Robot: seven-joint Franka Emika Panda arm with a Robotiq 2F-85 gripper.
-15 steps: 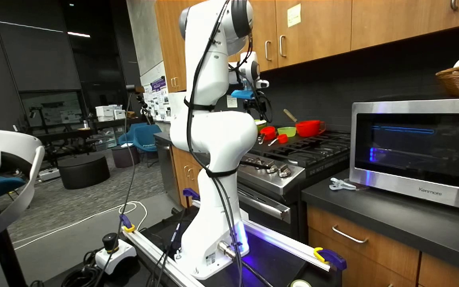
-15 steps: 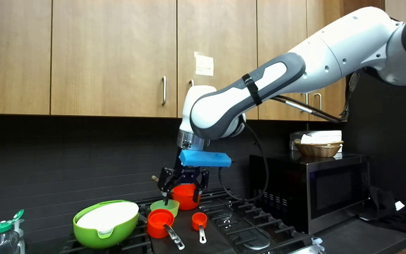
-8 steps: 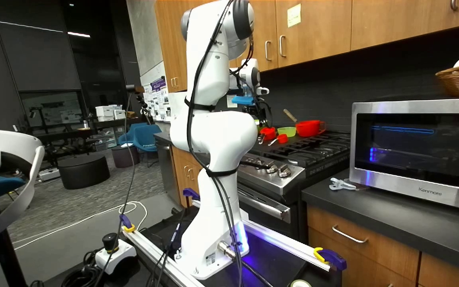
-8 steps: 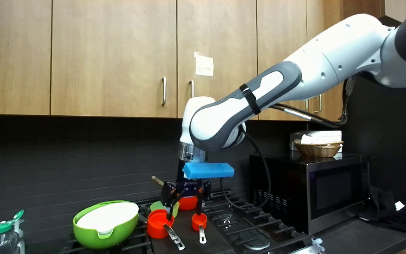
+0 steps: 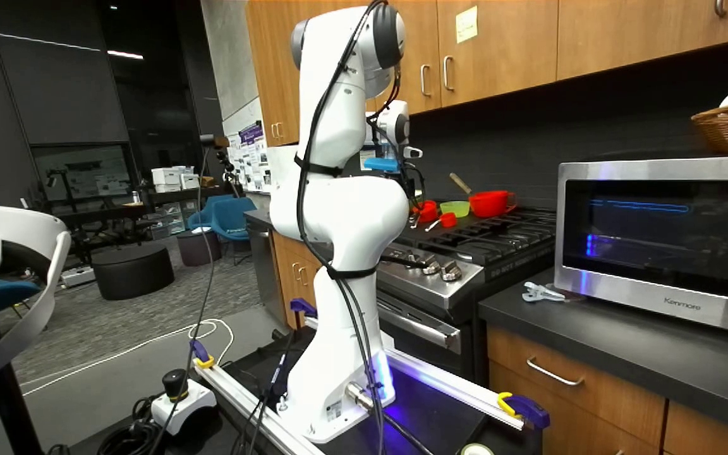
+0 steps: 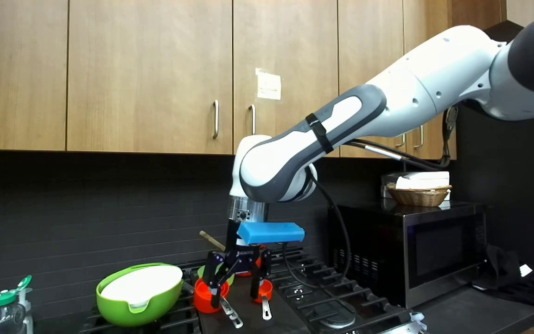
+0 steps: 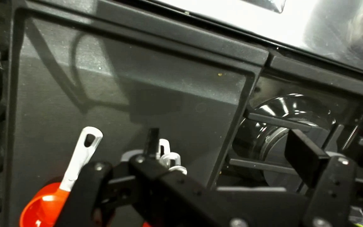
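Along the dark wall, wooden cabinets with metal handles are mounted. Beneath them, a white-and-grey jointed arm is extended, its wrist turned down above a black-and-steel stove. Next to the stove a dark counter is seen, on which a steel-framed microwave oven is set. A flat black rectangular griddle plate is fitted between the stove's grates. On the grates beside it, a lime-green bowl, white inside, is placed.

The black two-fingered claw is pointed downward; its fingers are spread well apart. In the wrist view, one is seen against the griddle and the other against a burner. A blue block is fixed just above the claw. Farther back, toward the wall, a round red pot is placed, with a pale green translucent bowl just beside it.

On the griddle, nearest the claw, nested red measuring cups with metal handles are located; in the wrist view their handle ends are seen in the gap between the fingers. Whether contact is made cannot be told. A smaller red measuring cup with a metal handle is set near them, partly covered by a fingertip in an exterior view.
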